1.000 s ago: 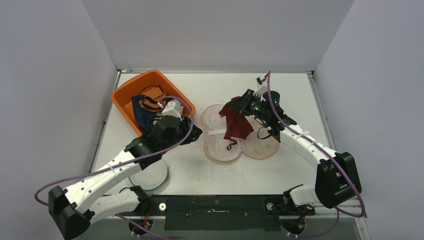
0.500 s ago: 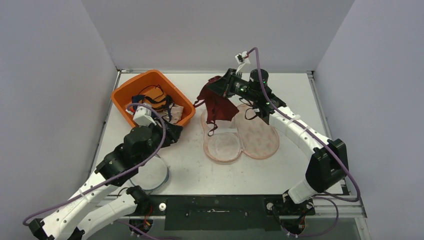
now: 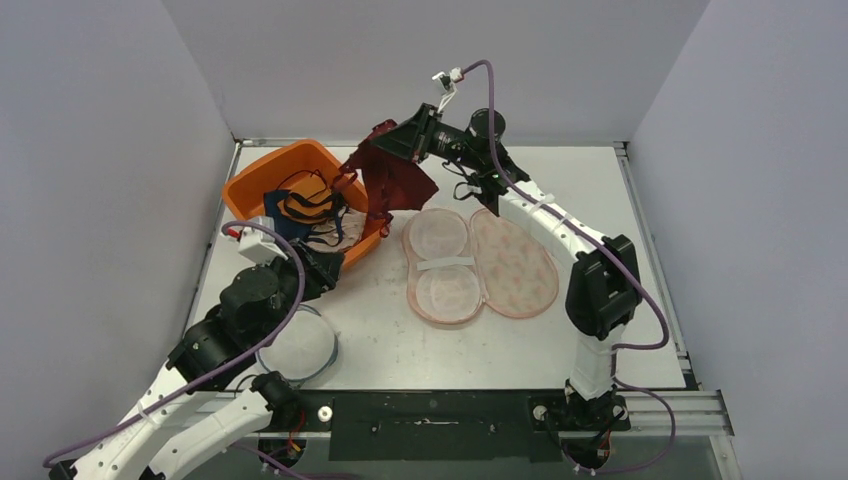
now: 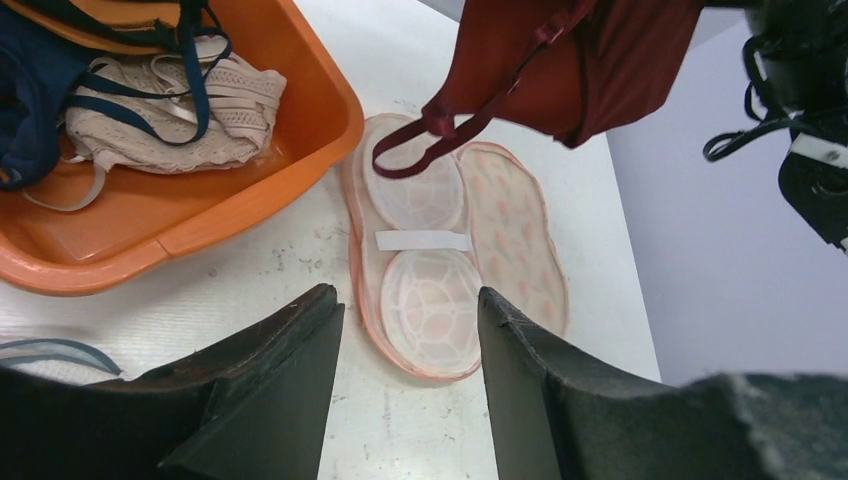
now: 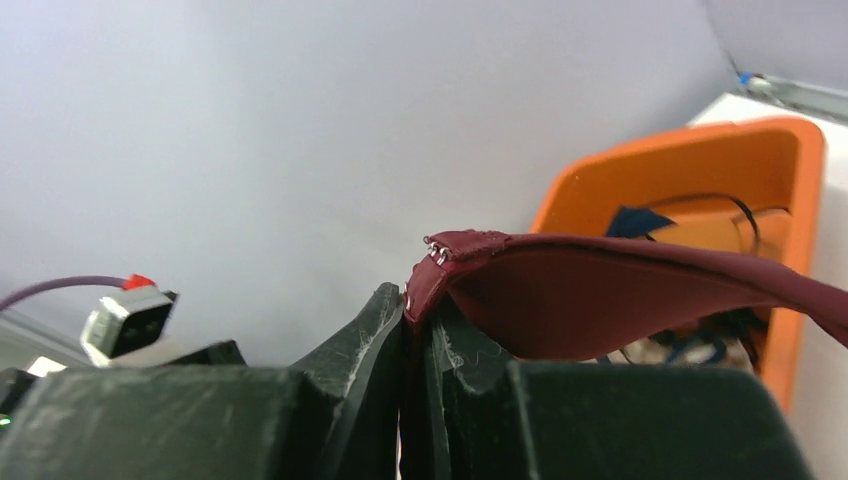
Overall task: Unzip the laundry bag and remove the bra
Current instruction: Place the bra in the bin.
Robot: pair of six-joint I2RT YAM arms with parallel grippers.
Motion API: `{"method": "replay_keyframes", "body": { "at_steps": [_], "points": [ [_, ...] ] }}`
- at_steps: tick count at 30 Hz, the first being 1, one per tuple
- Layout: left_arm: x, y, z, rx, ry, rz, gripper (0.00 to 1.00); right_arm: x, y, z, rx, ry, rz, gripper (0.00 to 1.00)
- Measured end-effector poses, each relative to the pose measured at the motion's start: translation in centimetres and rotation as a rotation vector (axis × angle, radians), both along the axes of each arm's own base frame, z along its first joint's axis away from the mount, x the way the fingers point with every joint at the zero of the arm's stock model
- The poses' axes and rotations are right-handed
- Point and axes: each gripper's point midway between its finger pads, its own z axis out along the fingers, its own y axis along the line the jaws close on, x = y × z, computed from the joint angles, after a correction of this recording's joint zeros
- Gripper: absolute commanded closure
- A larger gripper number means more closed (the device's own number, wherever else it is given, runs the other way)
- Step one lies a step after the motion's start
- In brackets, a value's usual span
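Observation:
My right gripper (image 3: 388, 139) is shut on a dark red bra (image 3: 392, 182) and holds it in the air by the orange bin's right rim; the right wrist view shows the bra's band (image 5: 600, 290) pinched between the jaws. The pink mesh laundry bag (image 3: 515, 265) lies open and flat mid-table, with two round white cup forms inside (image 3: 448, 290). It also shows in the left wrist view (image 4: 510, 240), under the hanging bra (image 4: 590, 60). My left gripper (image 3: 325, 268) is open and empty, well above the table, just in front of the bin.
An orange bin (image 3: 255, 190) at the back left holds orange, navy and beige bras (image 4: 150, 110). A round white mesh disc (image 3: 297, 345) lies near the left arm. The enclosure walls rise at the back and on both sides.
My right gripper has lifted the red bra out of the bag and carried it left and back toward the bin. My left arm has moved left and up.

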Motion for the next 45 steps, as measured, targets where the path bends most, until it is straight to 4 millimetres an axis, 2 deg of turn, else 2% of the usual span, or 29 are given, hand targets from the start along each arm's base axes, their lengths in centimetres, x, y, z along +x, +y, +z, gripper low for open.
{"method": "replay_keyframes", "body": {
  "at_steps": [7,9,12,16,21,26,28,31,34,38,39,42,45],
  "points": [
    [-0.5,1.5,0.0,0.017,-0.011,0.038,0.48,1.1,2.3,3.8,0.129,-0.072,0.103,0.95],
    [-0.7,2.2,0.4,0.005,-0.031,0.056,0.47,1.5,3.1,4.2,0.155,-0.090,0.126,0.95],
    [-1.0,3.0,0.8,-0.006,-0.054,0.079,0.46,2.0,4.5,3.8,0.183,-0.097,0.159,0.95],
    [-1.0,3.6,0.6,-0.003,-0.061,0.102,0.45,3.0,7.0,1.3,0.199,-0.080,0.201,0.95],
    [-0.8,3.4,-1.2,0.018,-0.029,0.106,0.45,5.0,9.7,-3.8,0.203,-0.044,0.230,0.95],
    [-0.7,3.1,-2.5,0.031,0.003,0.103,0.45,6.5,11.8,-9.8,0.179,0.035,0.234,0.95],
    [-0.6,3.0,-2.5,0.025,0.004,0.104,0.45,6.7,12.2,-11.4,0.161,0.064,0.229,0.95],
    [-0.6,3.0,-2.6,0.022,0.006,0.105,0.45,6.9,12.5,-12.3,0.143,0.093,0.215,0.93],
    [-0.6,2.8,-3.2,0.026,0.016,0.103,0.44,7.1,12.5,-13.1,0.139,0.109,0.204,0.81],
    [-0.5,2.5,-4.2,0.042,0.038,0.093,0.44,7.3,12.5,-15.2,0.114,0.164,0.191,0.48],
    [-0.5,2.5,-4.3,0.046,0.042,0.092,0.44,7.3,12.6,-15.6,0.106,0.175,0.187,0.43],
    [-0.4,2.4,-4.5,0.054,0.049,0.092,0.44,7.1,12.9,-17.1,0.079,0.197,0.178,0.35],
    [-0.2,2.2,-4.9,0.067,0.062,0.093,0.40,6.7,13.3,-19.0,0.035,0.235,0.168,0.31]
  ]
}}
